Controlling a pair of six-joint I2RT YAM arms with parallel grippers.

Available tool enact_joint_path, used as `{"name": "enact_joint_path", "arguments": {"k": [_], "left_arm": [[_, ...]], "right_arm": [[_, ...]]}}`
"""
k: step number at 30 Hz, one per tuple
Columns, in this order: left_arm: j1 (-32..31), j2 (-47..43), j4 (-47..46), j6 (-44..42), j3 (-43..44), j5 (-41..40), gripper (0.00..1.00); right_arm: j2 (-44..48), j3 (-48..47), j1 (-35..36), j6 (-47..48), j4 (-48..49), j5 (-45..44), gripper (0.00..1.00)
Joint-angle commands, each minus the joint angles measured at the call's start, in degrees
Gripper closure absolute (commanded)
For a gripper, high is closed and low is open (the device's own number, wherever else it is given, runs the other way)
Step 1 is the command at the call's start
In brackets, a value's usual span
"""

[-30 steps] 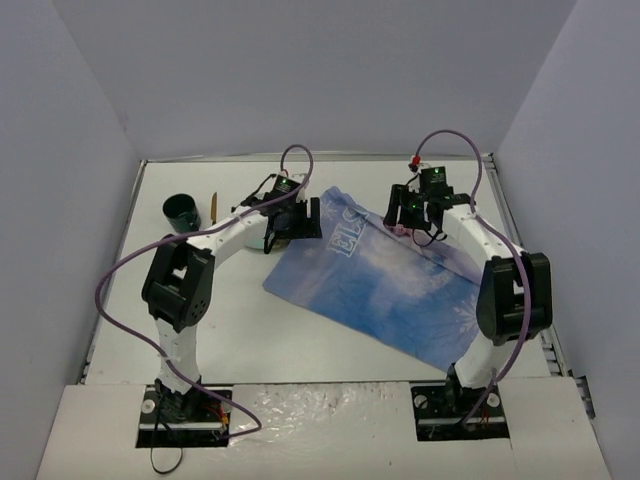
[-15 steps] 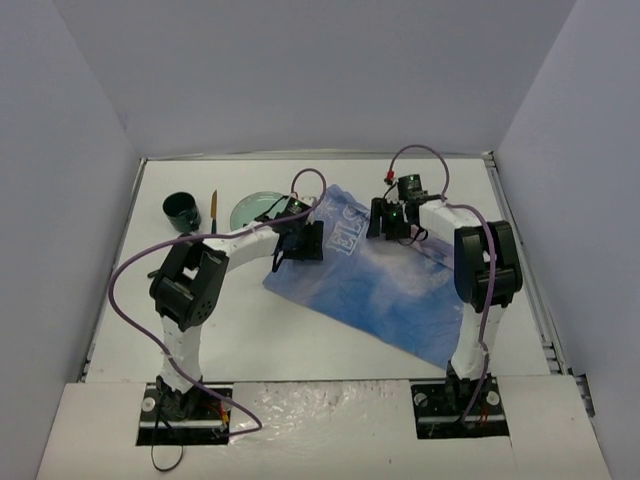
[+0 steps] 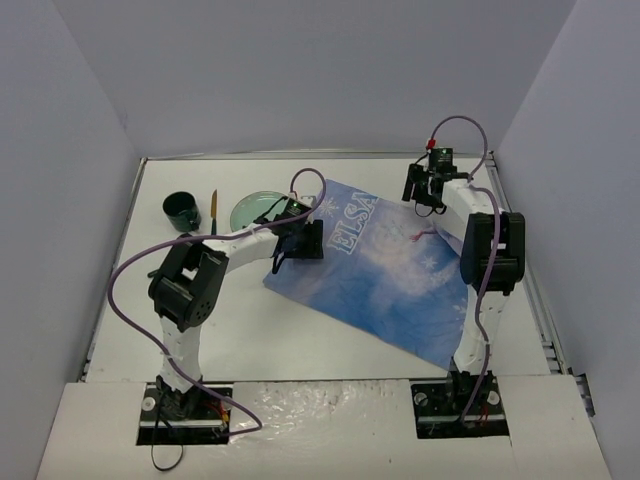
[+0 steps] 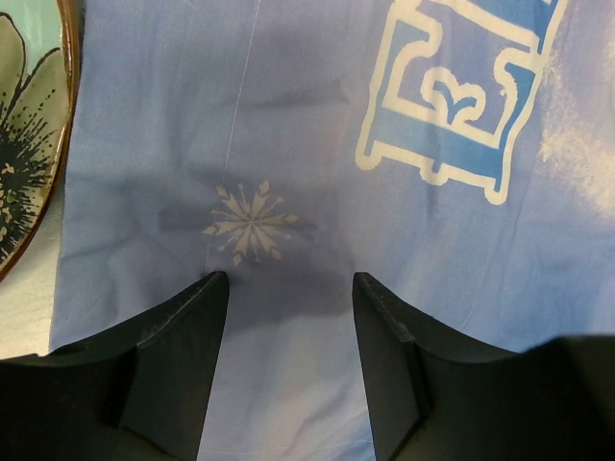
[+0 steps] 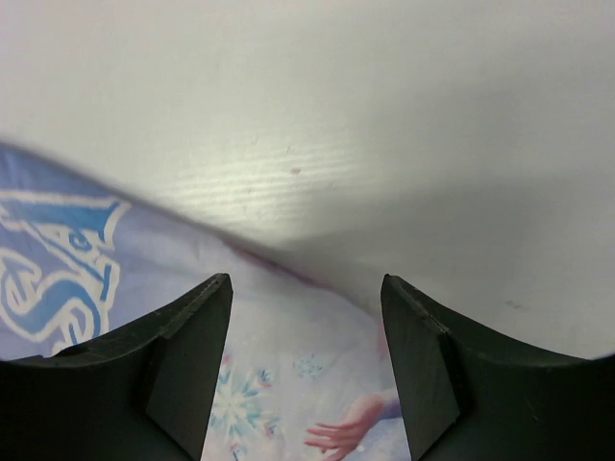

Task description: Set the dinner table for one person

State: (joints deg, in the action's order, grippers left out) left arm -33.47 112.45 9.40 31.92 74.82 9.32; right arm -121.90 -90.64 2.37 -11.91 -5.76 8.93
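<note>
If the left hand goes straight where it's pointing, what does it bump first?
Most likely the blue placemat, right by its snowflake print. The left hand points straight at it with nothing in between, though how close it is is hard to tell.

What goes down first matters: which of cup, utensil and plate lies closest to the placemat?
The teal flowered plate: it sits right beside the placemat, while the thin utensil and dark cup lie farther away.

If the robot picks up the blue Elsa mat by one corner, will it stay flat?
Probably not. The Elsa mat looks like thin cloth with a soft crease, so it would likely droop and fold. It seems light, so a push would probably bunch or slide it across the white table.
</note>
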Motion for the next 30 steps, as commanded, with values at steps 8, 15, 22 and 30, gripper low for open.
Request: {"name": "enact_joint_path", "arguments": {"k": [8, 15, 22, 30], "left_arm": [[0.1, 2.0, 6.0, -1.5, 1.7, -2.0, 0.49], [0.2, 2.5, 6.2, -1.6, 2.1, -2.3, 0.49], [0.2, 3.1, 6.7, -1.7, 2.1, -2.4, 0.49], [0.3, 4.0, 6.8, -1.4, 1.1, -3.3, 0.50]], "right_arm": [[16.1, 8.3, 0.8, -1.2, 0.6, -3.9, 0.39], [23.3, 22.6, 1.7, -6.4, 0.5, 4.4, 0.39], [20.2, 25.6, -3.8, -11.3, 1.2, 1.7, 0.40], [15.4, 20.9, -10.5, -12.8, 1.9, -5.4, 0.40]]}}
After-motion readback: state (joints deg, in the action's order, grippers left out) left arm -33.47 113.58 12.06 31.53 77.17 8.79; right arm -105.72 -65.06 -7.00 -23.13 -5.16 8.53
